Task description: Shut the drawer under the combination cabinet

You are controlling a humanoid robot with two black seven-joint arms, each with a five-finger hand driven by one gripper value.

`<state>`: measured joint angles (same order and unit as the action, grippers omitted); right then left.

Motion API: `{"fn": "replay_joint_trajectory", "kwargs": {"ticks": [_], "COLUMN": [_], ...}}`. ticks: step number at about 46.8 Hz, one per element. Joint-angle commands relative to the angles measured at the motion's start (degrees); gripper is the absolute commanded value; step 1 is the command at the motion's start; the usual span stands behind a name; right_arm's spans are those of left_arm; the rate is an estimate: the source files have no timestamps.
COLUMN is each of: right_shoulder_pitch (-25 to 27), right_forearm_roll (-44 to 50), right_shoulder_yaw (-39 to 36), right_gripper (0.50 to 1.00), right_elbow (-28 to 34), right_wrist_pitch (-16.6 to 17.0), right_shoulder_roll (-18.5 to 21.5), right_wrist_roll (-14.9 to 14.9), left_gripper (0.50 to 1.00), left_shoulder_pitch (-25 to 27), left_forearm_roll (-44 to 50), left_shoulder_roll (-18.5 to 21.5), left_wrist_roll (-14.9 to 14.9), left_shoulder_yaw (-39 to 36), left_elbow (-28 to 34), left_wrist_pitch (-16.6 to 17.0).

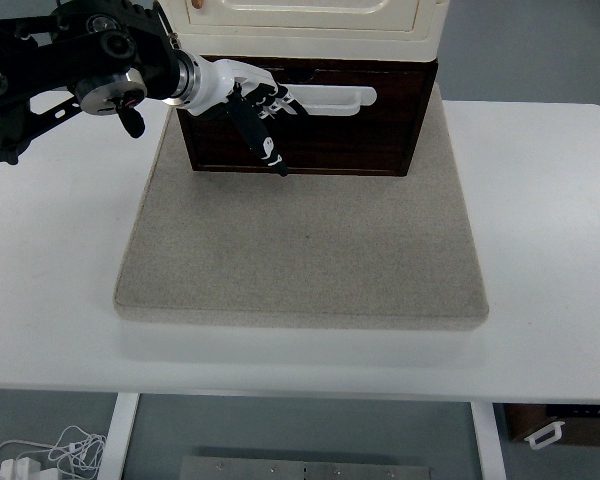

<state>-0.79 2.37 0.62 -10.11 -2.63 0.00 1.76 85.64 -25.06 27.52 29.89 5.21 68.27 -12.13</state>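
A dark brown drawer (pixel 310 130) with a white bar handle (pixel 335 98) sits under a cream cabinet (pixel 310 25) at the back of a grey mat. The drawer front lies nearly flush with the cabinet base. My left hand (pixel 255 105), white with black fingers, rests flat against the drawer front at its left part, over the handle's left half. Its fingers are stretched out and hold nothing; the thumb points down toward the mat. The right arm does not show.
The grey felt mat (pixel 300 260) covers the middle of the white table (pixel 550 250). White cables lie on the floor at bottom left (pixel 50 450). A dark box with a white handle shows under the table at bottom right (pixel 560 428).
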Motion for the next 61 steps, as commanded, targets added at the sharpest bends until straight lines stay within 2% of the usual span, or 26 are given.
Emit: {"fn": "replay_joint_trajectory", "kwargs": {"ticks": [1,4,8,21,31,39,42,47,53,56,61], "right_shoulder_pitch": [0.0,0.0,0.0,0.0,0.0,0.0,0.0,0.0,0.0,0.0,0.0], "right_forearm_roll": [0.0,0.0,0.0,0.0,0.0,0.0,0.0,0.0,0.0,0.0,0.0], "right_shoulder_yaw": [0.0,0.0,0.0,0.0,0.0,0.0,0.0,0.0,0.0,0.0,0.0], "right_gripper": [0.952,0.952,0.952,0.952,0.952,0.952,0.952,0.952,0.952,0.952,0.952], "right_elbow": [0.0,0.0,0.0,0.0,0.0,0.0,0.0,0.0,0.0,0.0,0.0], "right_wrist_pitch": [0.0,0.0,0.0,0.0,-0.09,0.0,0.0,0.0,0.0,-0.09,-0.09], "right_shoulder_roll": [0.0,0.0,0.0,0.0,0.0,0.0,0.0,0.0,0.0,0.0,0.0], "right_wrist_roll": [0.0,0.0,0.0,0.0,0.0,0.0,0.0,0.0,0.0,0.0,0.0], "left_gripper": [1.0,1.0,1.0,1.0,1.0,1.0,1.0,1.0,1.0,1.0,1.0], "left_shoulder_pitch": [-0.04,-0.04,-0.12,-1.27,-2.49,-4.34,-4.61,-4.69,-4.61,-4.61,-4.61], "left_forearm_roll": [0.18,0.53,0.71,2.46,9.41,11.17,11.17,10.56,10.64,10.82,11.17], "left_shoulder_roll": [-0.1,-0.1,-0.1,-0.27,-0.45,-1.59,-1.76,-1.77,-1.68,-1.68,-1.68], "left_wrist_roll": [-0.18,-0.18,-0.18,-0.27,-0.62,-5.1,-6.85,-13.18,-19.33,-21.44,-23.91], "left_shoulder_yaw": [0.85,1.99,4.8,17.37,28.7,39.16,42.15,46.38,48.75,50.59,52.88], "left_elbow": [0.29,0.55,1.51,1.52,1.25,0.73,0.46,-0.06,-0.77,-1.03,-3.4], "left_wrist_pitch": [-0.7,-2.19,-5.88,-14.58,-16.17,-16.17,-15.82,-14.15,-6.16,-1.77,2.63]}}
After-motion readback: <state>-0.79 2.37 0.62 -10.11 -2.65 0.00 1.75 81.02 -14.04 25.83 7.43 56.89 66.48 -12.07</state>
